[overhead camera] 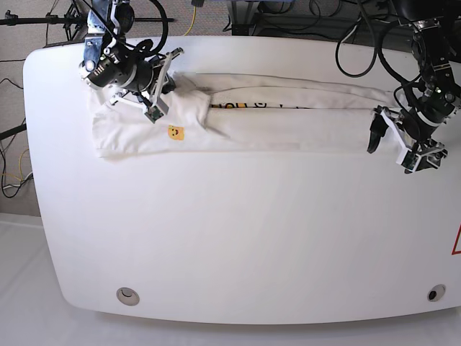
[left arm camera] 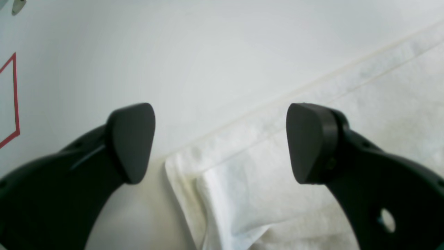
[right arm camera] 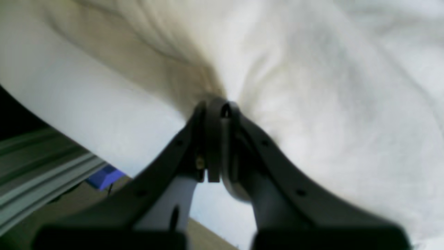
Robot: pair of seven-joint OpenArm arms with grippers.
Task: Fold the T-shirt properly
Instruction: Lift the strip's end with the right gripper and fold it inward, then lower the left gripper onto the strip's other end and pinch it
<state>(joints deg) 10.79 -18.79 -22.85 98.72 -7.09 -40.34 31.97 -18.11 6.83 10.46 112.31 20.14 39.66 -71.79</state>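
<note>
A: Biggest first. White worktop (overhead camera: 238,238), rounded corners, red tape mark (left arm camera: 14,100) near one edge.

B: T-shirt (overhead camera: 288,122)?

A: Lies on the far half of the worktop, folded into a long narrow band running side to side. Mostly plain white, strip of colored print showing in the fold, small yellow smiley (overhead camera: 174,132) toward the right arm's end.

B: Right gripper (right arm camera: 216,111)?

A: Jaws together, clamped on T-shirt cloth; fabric bunches and puckers right at the tips.

B: Left gripper (left arm camera: 220,142)?

A: Jaws wide apart, nothing between them, at the band's other end, over a hemmed corner. Contact with cloth: cannot tell.
</note>
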